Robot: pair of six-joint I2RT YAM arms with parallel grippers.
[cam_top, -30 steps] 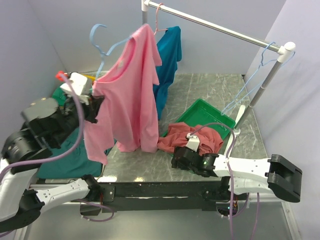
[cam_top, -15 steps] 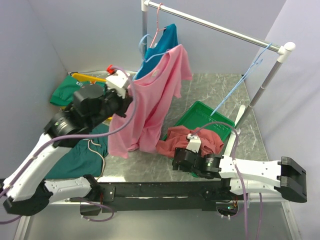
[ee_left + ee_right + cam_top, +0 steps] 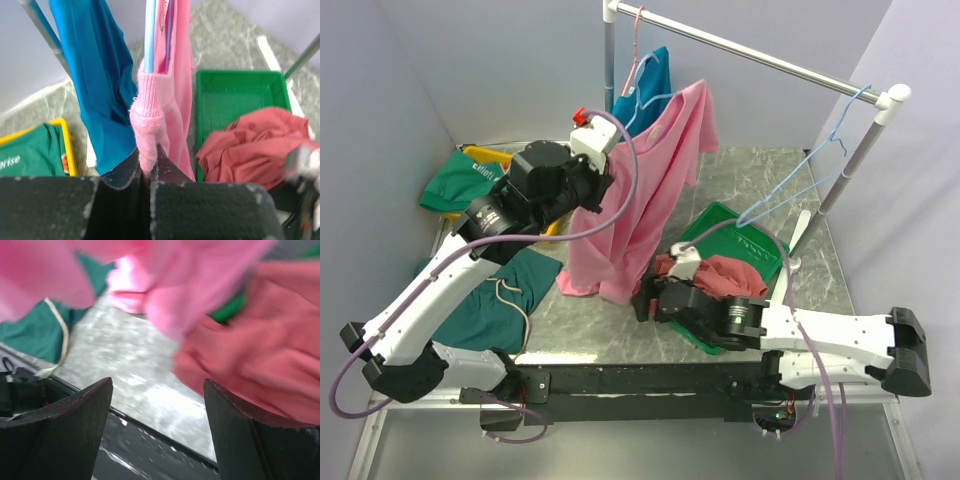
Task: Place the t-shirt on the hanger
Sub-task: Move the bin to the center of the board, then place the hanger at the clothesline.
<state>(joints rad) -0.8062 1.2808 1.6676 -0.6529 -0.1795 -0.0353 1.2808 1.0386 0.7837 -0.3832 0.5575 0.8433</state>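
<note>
The bright pink t-shirt (image 3: 645, 195) hangs on the light-blue wire hanger (image 3: 642, 92), held up just in front of the rail (image 3: 750, 48). My left gripper (image 3: 603, 188) is shut on a ribbed edge of the t-shirt (image 3: 149, 115), with the hanger wire (image 3: 149, 35) rising straight above it. My right gripper (image 3: 645, 298) is open and empty, low over the table near the shirt's bottom hem. In the right wrist view the gripper (image 3: 157, 392) has the pink t-shirt (image 3: 175, 290) hanging blurred above it.
A teal-blue shirt (image 3: 658, 68) hangs on the rail behind. A green tray (image 3: 745, 232) holds a rose-red garment (image 3: 732, 275), also in the right wrist view (image 3: 250, 360). Another light-blue hanger (image 3: 800, 185) hangs at the rail's right end. Green garments (image 3: 460, 180) and a yellow tray (image 3: 510, 160) lie at the left.
My left arm has swung the t-shirt on its hanger to the right and back towards the rail. My right gripper has moved left and forward, beside the shirt's hem.
</note>
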